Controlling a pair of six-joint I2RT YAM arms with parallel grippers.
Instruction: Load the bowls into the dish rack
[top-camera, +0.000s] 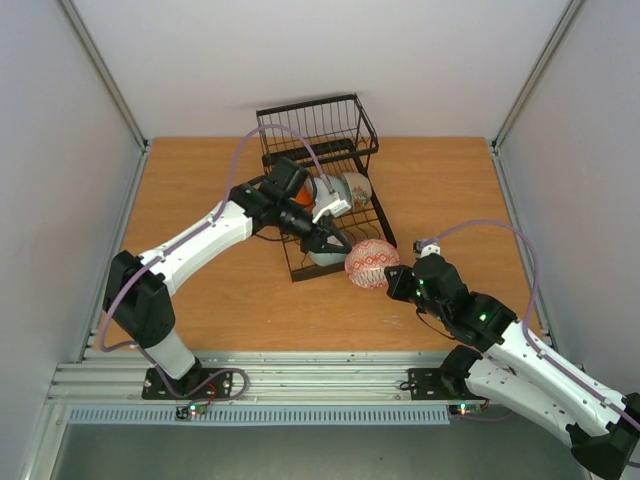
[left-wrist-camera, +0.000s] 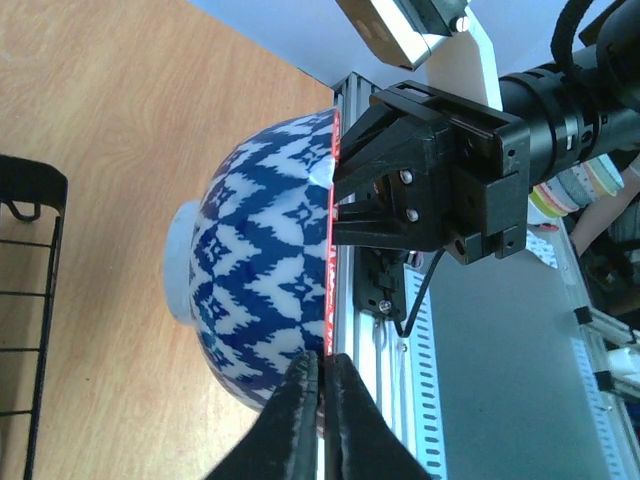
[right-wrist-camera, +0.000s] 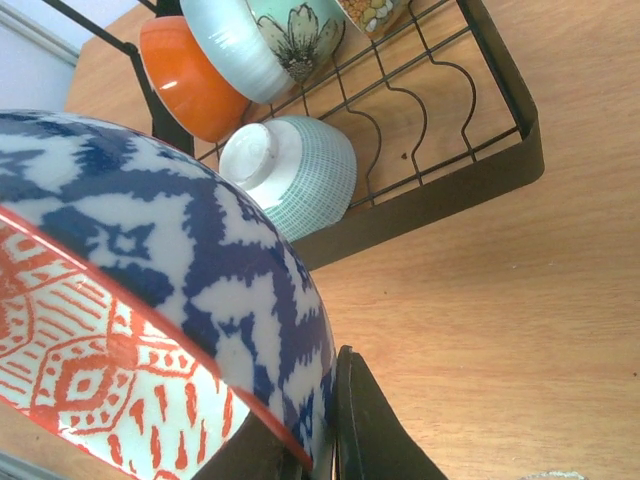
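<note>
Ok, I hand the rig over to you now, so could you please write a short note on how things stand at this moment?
Left gripper: shut on the rim of the patterned bowl.
Right gripper: shut on the same bowl's rim, opposite side.
That bowl is beside the near right corner of the dish rack, outside it.
Done: four bowls in the rack: orange bowl, flower bowl, green checked bowl, and one more behind.
Left: one gripper lets go, and the patterned bowl goes into the rack.

One dish rack (top-camera: 325, 190) — four bowls inside it, a fifth patterned bowl (top-camera: 371, 263) outside — two grippers.
</note>
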